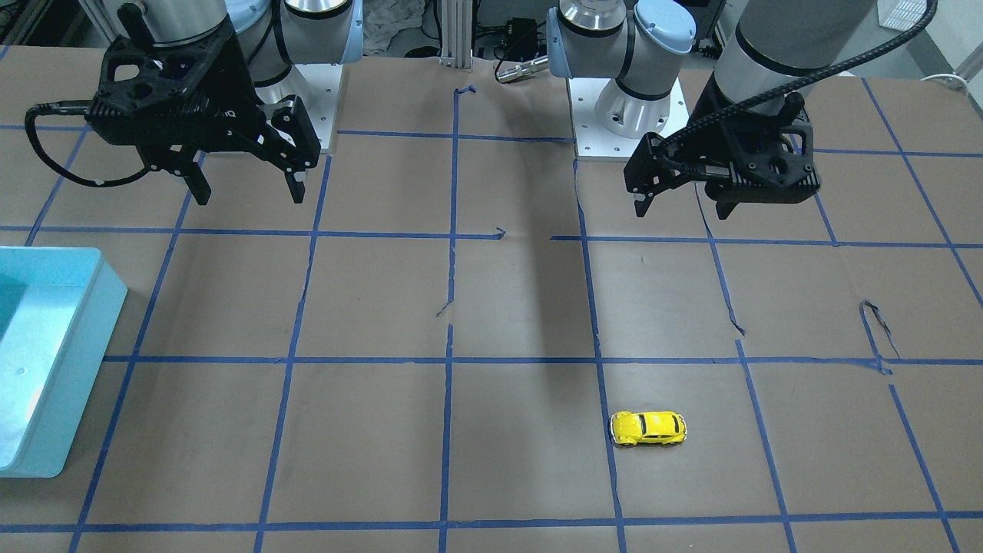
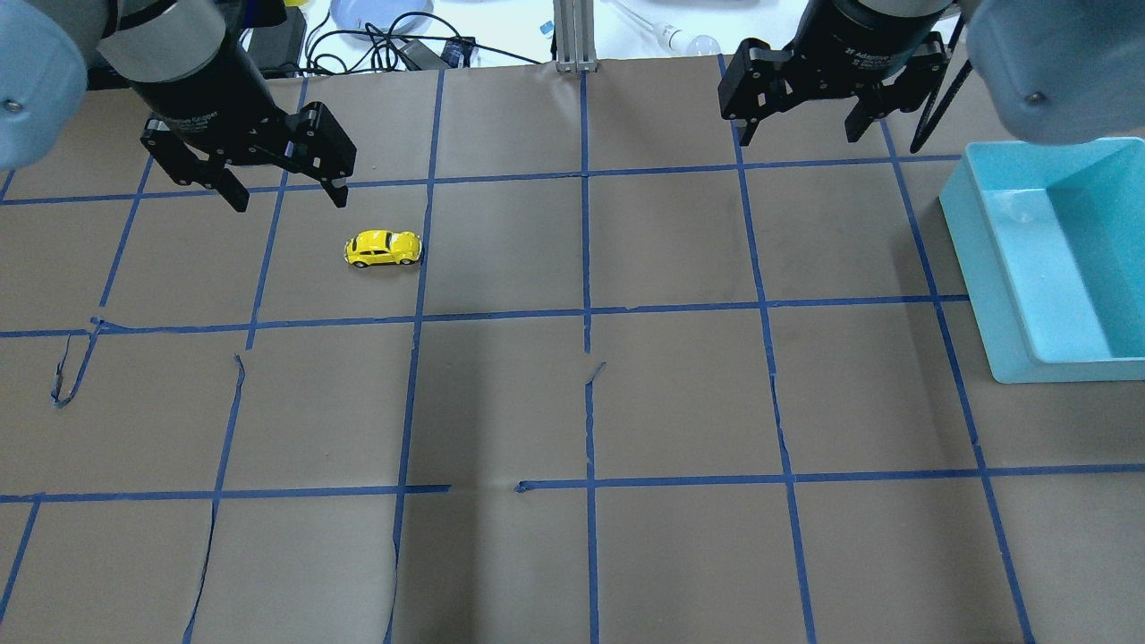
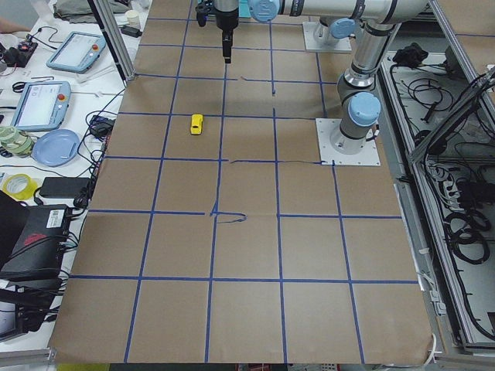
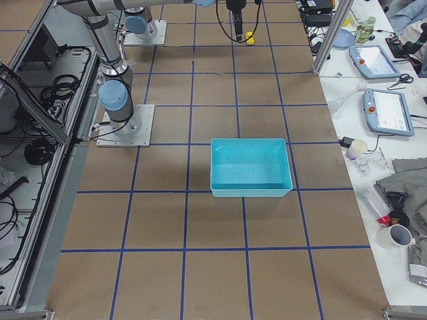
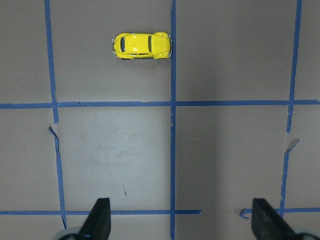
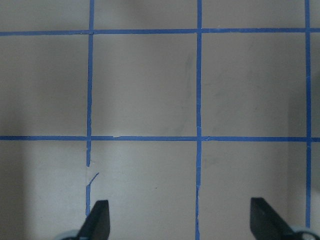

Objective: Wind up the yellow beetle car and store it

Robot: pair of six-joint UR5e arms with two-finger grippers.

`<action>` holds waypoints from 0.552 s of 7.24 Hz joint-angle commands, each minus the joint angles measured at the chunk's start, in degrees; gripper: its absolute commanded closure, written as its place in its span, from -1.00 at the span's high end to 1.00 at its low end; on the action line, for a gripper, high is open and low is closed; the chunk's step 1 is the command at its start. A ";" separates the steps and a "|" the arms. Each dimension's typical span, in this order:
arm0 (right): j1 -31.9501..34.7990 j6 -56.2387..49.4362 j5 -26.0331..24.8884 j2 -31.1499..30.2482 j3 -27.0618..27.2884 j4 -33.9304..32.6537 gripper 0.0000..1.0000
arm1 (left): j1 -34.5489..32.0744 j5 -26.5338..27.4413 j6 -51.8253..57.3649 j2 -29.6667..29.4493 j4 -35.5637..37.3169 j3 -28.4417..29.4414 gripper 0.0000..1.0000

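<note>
The yellow beetle car (image 2: 383, 249) stands on its wheels on the brown paper, on my left half of the table, beside a blue tape line. It also shows in the front view (image 1: 647, 428) and the left wrist view (image 5: 142, 45). My left gripper (image 2: 290, 199) is open and empty, held above the table a little behind and to the left of the car; its fingers (image 5: 100, 220) show at the bottom of the wrist view. My right gripper (image 2: 798, 134) is open and empty, high over the far right part of the table, away from the car.
A light blue open bin (image 2: 971, 259) stands at the right edge of the table; it also shows in the front view (image 1: 77, 361) and holds nothing that I can see. The paper has blue tape grid lines and a few small tears (image 2: 72, 367).
</note>
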 commanded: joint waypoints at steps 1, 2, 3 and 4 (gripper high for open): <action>-0.09 -0.35 0.01 0.27 0.19 -0.54 1.00 | 0.11 0.35 0.08 0.47 -0.06 -1.26 1.00; -0.09 -0.09 0.01 0.36 0.19 -2.64 1.00 | 0.20 0.35 0.08 0.56 0.02 -1.27 1.00; 0.00 -0.09 -0.08 0.36 0.19 -2.66 1.00 | 0.46 0.18 0.08 0.30 0.02 -1.27 1.00; 0.00 -0.09 0.01 0.10 0.02 -2.66 1.00 | 0.38 0.26 0.08 0.39 0.02 -1.27 1.00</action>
